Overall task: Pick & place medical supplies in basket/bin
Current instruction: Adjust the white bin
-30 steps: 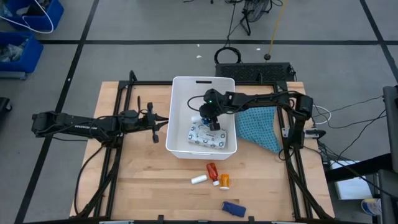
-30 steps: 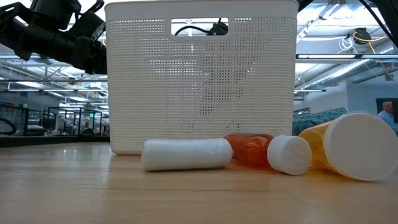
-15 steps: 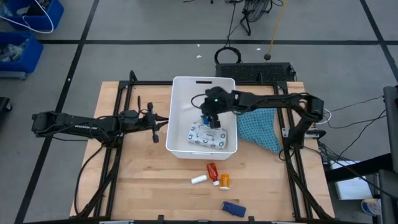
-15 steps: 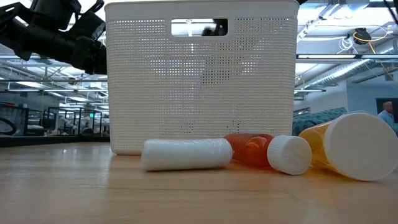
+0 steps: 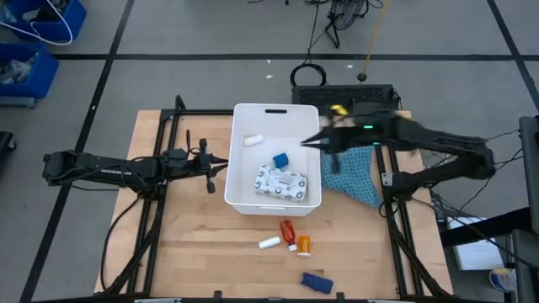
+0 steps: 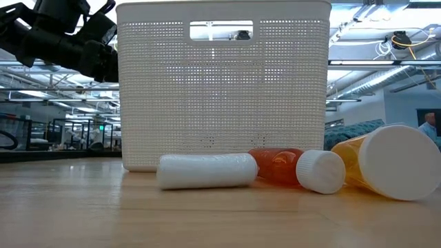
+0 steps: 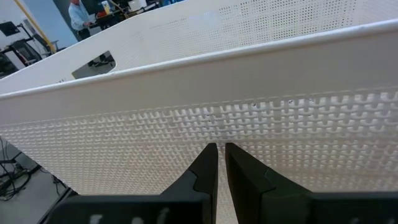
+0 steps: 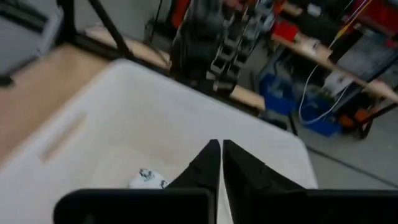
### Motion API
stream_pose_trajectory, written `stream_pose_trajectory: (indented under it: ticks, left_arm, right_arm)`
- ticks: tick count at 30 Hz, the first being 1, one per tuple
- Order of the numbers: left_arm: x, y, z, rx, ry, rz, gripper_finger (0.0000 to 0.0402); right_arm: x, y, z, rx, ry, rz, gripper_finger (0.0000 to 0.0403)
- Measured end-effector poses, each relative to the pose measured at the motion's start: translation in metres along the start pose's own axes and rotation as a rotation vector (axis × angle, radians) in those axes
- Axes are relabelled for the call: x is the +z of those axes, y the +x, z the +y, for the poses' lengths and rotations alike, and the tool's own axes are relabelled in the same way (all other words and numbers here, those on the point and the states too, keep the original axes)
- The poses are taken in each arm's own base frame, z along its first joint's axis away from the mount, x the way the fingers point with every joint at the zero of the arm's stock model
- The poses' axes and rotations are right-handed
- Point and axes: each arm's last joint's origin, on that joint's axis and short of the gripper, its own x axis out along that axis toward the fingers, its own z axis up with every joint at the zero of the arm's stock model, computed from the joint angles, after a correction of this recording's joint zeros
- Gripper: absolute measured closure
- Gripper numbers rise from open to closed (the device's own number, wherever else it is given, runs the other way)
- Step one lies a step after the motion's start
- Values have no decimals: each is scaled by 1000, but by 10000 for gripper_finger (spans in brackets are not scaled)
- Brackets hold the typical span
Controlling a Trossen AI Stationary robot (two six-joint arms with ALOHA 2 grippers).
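The white tub stands mid-table. In it lie the white patterned packet, the small blue cube and a white tube. My right gripper, shut and holding nothing, hovers over the tub's right rim; its wrist view looks down into the tub. My left gripper is shut and level, pointing at the tub's left wall from close by. On the table near the tub lie another white tube, a red bottle, an orange bottle and the dark blue flat piece.
A teal cloth lies right of the tub, under my right arm. In the low view the white tube, red bottle and orange bottle lie in front of the tub's perforated wall. Bare wood fills the table's near left.
My right gripper has risen out of the tub and swung toward the table's right edge, from over the packet to above the right rim. The blue cube now lies uncovered in the tub beside the packet. My left arm has kept still.
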Motion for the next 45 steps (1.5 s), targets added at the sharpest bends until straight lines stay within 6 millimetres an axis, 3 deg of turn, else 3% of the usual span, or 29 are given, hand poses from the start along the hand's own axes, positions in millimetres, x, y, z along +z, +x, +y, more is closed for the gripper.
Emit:
stream_pose_trajectory:
  ticks: [3,7,18,24,29,35,40,45]
  left_arm:
    - [0,0,0,0,0,0,364]
    - [0,0,0,1,0,-3,364]
    - [0,0,0,1,-6,-5,364]
    - [0,0,0,4,-5,-2,364]
    - [0,0,0,16,-12,2,364]
    - [0,0,1,49,-8,10,364]
    - [0,-2,7,238,-42,36,364]
    - [12,-9,14,369,-77,-57,364]
  right_arm:
    - [2,-34,11,-20,34,-114,397]
    - [-18,-51,30,20,126,-252,400]
    - [-130,-33,104,107,255,-418,402]
    - [-172,-32,127,84,274,-520,403]
    - [-190,-33,134,16,292,-503,403]
    - [-194,-32,136,5,267,-488,403]
    - [-195,-32,135,-16,267,-476,403]
    - [-195,-32,135,-13,269,-474,403]
